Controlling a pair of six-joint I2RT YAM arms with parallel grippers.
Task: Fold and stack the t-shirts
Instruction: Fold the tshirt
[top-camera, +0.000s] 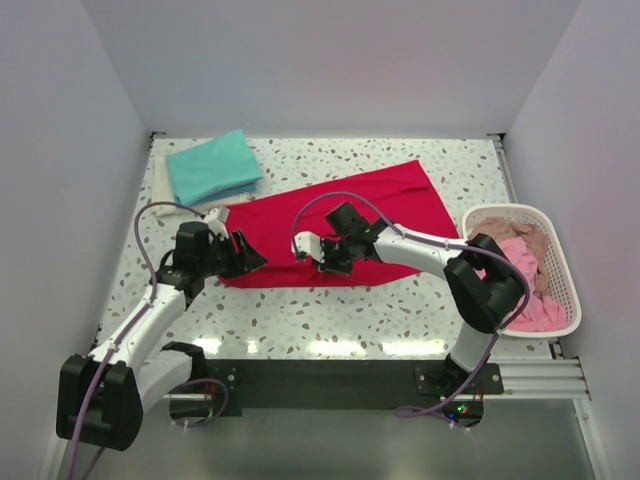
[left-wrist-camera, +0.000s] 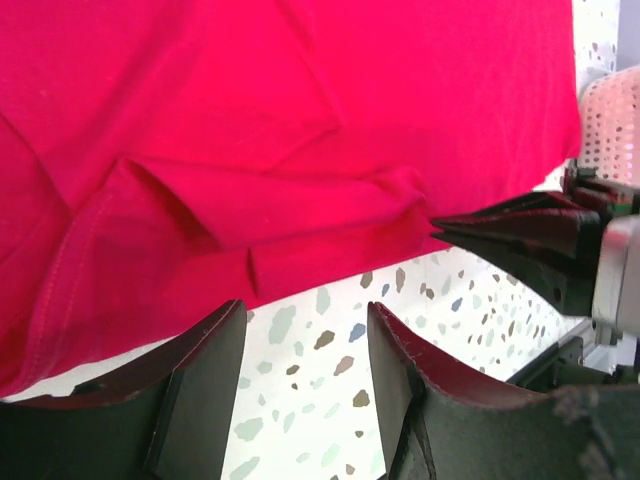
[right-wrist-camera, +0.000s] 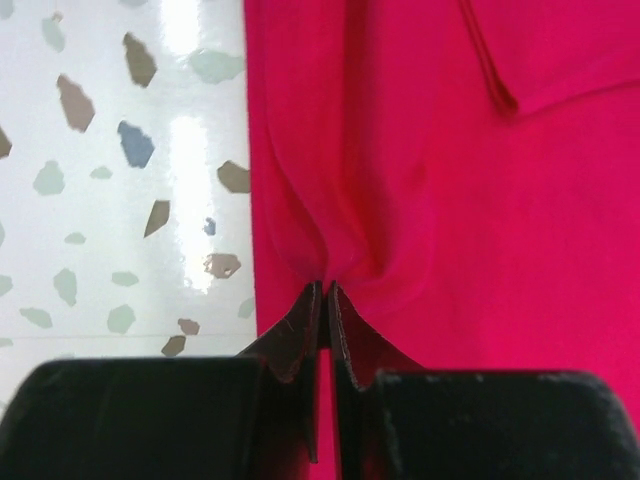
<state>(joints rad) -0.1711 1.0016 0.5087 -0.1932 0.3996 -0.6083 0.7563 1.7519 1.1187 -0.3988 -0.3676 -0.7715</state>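
I'm pinching the red shirt's (top-camera: 340, 215) near hem with my right gripper (right-wrist-camera: 327, 298), clamped tight. My left gripper (left-wrist-camera: 300, 335) is hanging half open and empty, with the hem lying just beyond its tips.

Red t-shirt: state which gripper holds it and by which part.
The right gripper is shut on the red t-shirt, pinching a fold at its near edge. The left gripper is open, holding nothing.

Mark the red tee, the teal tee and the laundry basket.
red tee (top-camera: 410, 200), top external view, flat cloth near its right end
teal tee (top-camera: 212, 165), top external view, middle of the folded top
laundry basket (top-camera: 505, 208), top external view, far rim
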